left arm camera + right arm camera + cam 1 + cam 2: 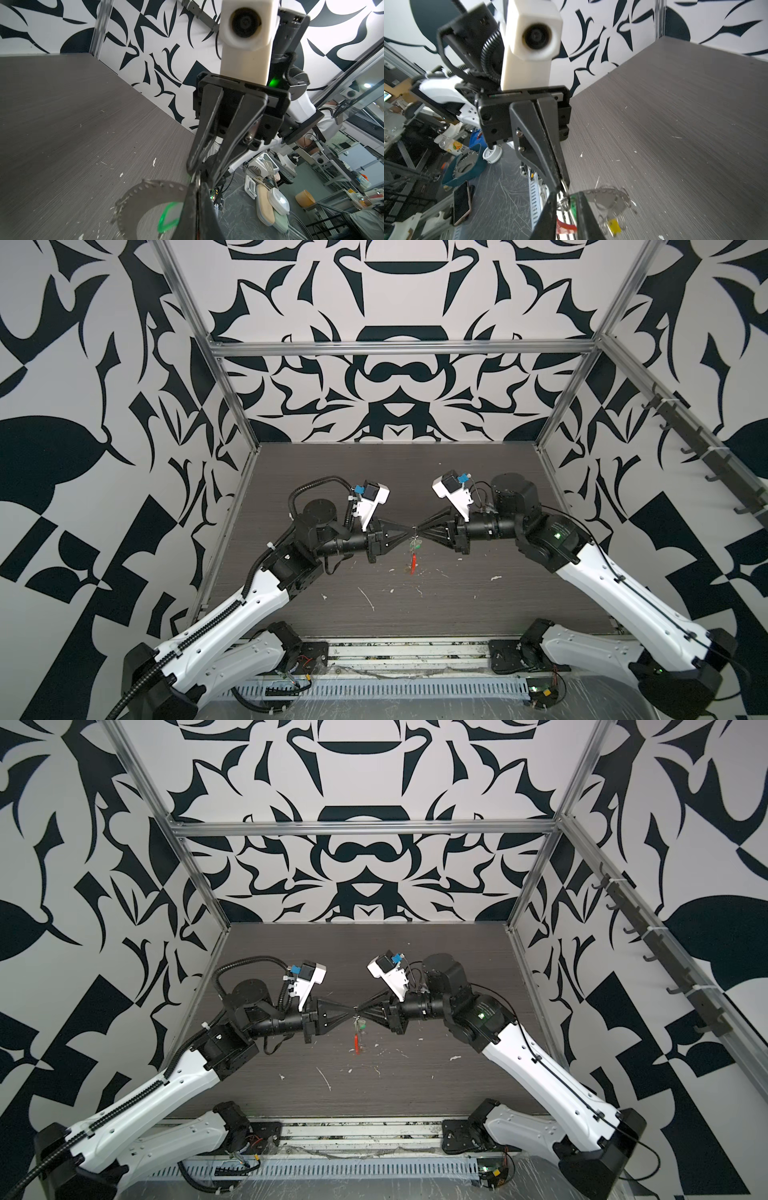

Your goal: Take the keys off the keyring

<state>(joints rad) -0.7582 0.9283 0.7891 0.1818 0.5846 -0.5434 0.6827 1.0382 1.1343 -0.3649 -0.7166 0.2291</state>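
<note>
Both grippers meet tip to tip above the middle of the dark table [498, 489]. My left gripper [409, 529] [197, 182] is shut on the thin grey wire of the keyring [412, 564], which hangs below with its red sleeve [564, 227] [356, 1044] lowest. My right gripper [419, 528] [566, 195] is open, its fingers [583, 207] standing either side of a small silver split ring [564, 202]. The keys hang on the ring, blurred: a green tag [168, 216] [573, 204] [415, 546] and a yellow tag [614, 227] show.
White scraps [368, 599] are scattered over the near half of the table. Aluminium frame posts [232, 406] and patterned walls close in the back and sides. A rail of dark hooks [706, 456] runs along the right wall. A slotted cable duct [374, 691] lies along the front.
</note>
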